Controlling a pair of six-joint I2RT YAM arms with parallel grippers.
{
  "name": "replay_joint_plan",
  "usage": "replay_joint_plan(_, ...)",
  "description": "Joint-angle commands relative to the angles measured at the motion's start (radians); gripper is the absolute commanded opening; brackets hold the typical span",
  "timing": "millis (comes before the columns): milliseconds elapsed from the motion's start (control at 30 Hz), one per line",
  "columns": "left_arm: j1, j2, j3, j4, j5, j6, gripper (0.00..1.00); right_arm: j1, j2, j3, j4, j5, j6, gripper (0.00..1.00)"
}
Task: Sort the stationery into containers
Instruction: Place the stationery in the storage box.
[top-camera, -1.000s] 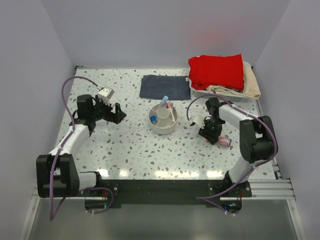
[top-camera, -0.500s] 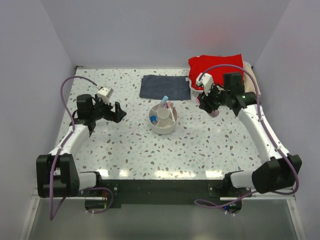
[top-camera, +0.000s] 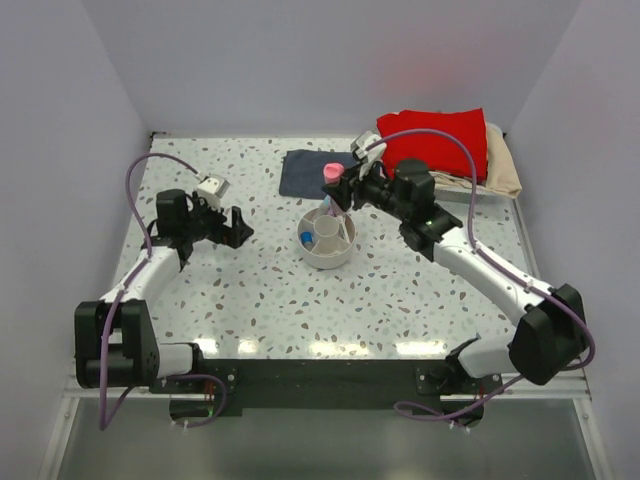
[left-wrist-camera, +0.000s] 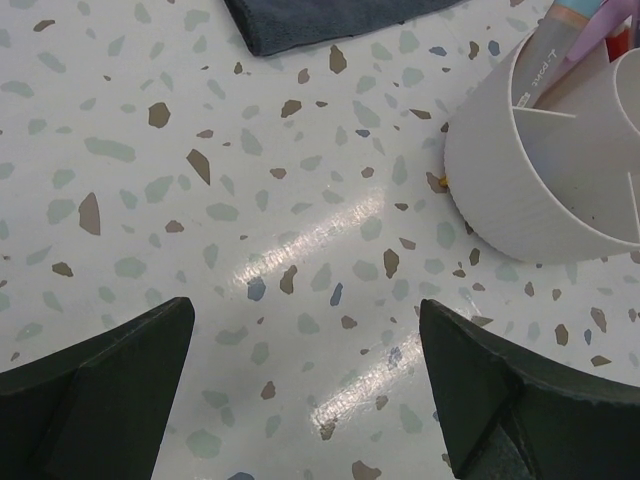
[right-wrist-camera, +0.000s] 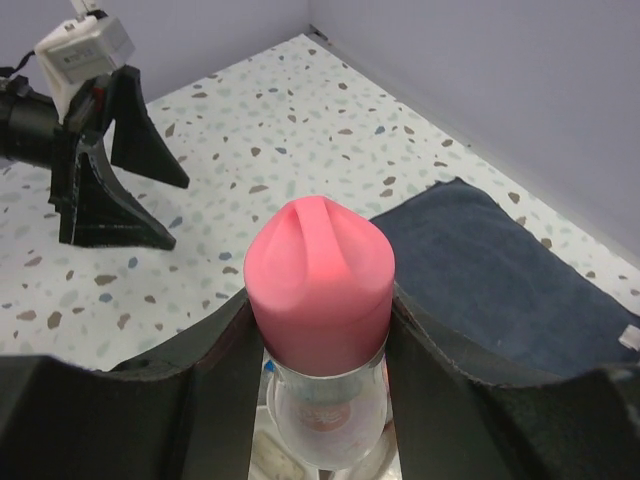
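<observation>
The round off-white divided bowl (top-camera: 326, 238) stands mid-table with pens in its back compartments; its ribbed wall shows in the left wrist view (left-wrist-camera: 520, 190). My right gripper (top-camera: 338, 186) is shut on a pink-capped clear bottle (top-camera: 333, 172), held in the air above the bowl's far rim. In the right wrist view the pink cap (right-wrist-camera: 320, 270) sticks up above the two dark fingers (right-wrist-camera: 215, 370). My left gripper (top-camera: 240, 226) is open and empty, low over the table left of the bowl.
A folded dark-blue cloth (top-camera: 330, 173) lies behind the bowl. A white basket with red (top-camera: 432, 142) and beige cloths stands at the back right. Walls close the table on three sides.
My right arm swung from the right side of the table across to above the bowl, carrying the pink-capped bottle. The left arm has not moved.
</observation>
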Motion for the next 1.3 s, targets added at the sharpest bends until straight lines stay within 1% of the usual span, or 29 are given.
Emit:
replay_joint_plan(0,0.005,0.015,0.025,0.001,0.010,0.046,1.00,0.041,0.050,-0.017,0.282,0.057,0.046,0.00)
replay_joint_plan(67,0.005,0.020,0.031,-0.037,0.005,0.055,1.00,0.060,0.071,-0.037,0.322,0.061,0.037,0.00)
replay_joint_plan(167,0.007,0.034,0.046,-0.069,-0.005,0.078,1.00,0.083,0.107,-0.063,0.429,0.060,0.022,0.00)
replay_joint_plan(400,0.007,0.060,0.104,-0.143,-0.041,0.135,1.00,0.115,0.189,-0.094,0.538,0.055,-0.034,0.00)
replay_joint_plan(567,0.008,0.054,0.111,-0.183,-0.081,0.169,1.00,0.117,0.216,-0.114,0.563,0.073,-0.044,0.00)
replay_joint_plan(867,0.008,0.069,0.100,-0.169,-0.074,0.164,1.00,0.115,0.196,-0.140,0.517,0.096,-0.064,0.00)
replay_joint_plan(1133,0.008,0.075,0.109,-0.175,-0.073,0.164,1.00,0.115,0.186,-0.214,0.532,0.162,-0.052,0.00)
replay_joint_plan(1267,0.008,0.078,0.107,-0.177,-0.070,0.166,1.00,0.117,0.186,-0.247,0.549,0.170,-0.043,0.01)
